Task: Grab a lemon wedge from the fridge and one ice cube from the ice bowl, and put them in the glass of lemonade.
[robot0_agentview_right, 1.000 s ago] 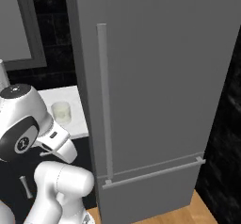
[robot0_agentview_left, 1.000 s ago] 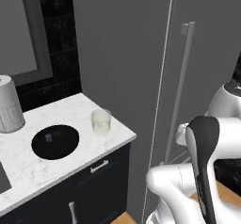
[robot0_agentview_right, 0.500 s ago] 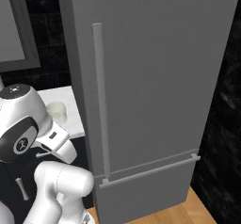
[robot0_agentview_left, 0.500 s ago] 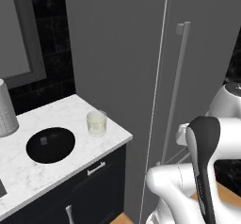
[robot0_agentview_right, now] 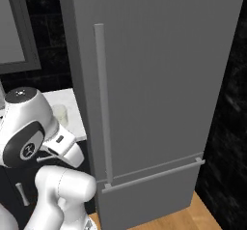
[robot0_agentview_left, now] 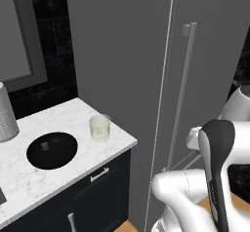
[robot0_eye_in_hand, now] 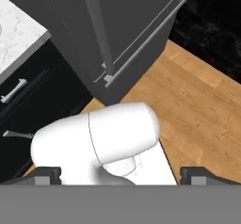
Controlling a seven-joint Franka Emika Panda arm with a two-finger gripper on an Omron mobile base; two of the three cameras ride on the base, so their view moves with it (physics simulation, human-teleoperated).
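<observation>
The tall matte grey fridge (robot0_agentview_right: pixel 159 79) stands shut, its long slim vertical bar handle (robot0_agentview_right: pixel 102 103) running down the door at about 9 o'clock from the door's centre in the right base view. So the step in hand is judged to be the very first: reaching the fridge to open it, since the lemon wedge must sit inside, hidden behind the closed door.

On the white marble counter (robot0_agentview_left: pixel 63 177), the short clear tumbler of pale yellowish lemonade (robot0_agentview_left: pixel 99 127) stands near the corner, at roughly 2 o'clock from the wide, shallow round black ice bowl (robot0_agentview_left: pixel 52 149). A small pale grey ice cube (robot0_agentview_left: pixel 45 145) rests inside that bowl.

The two-finger gripper (robot0_eye_in_hand: pixel 120 176) shows its dark fingertips far apart at the bottom corners of the hand view, jaws wide and holding nothing, tucked low over the wooden floor (robot0_eye_in_hand: pixel 202 100).

The next move calls for raising the arm and bringing the spread jaws around the vertical handle, then pulling the door outward.
</observation>
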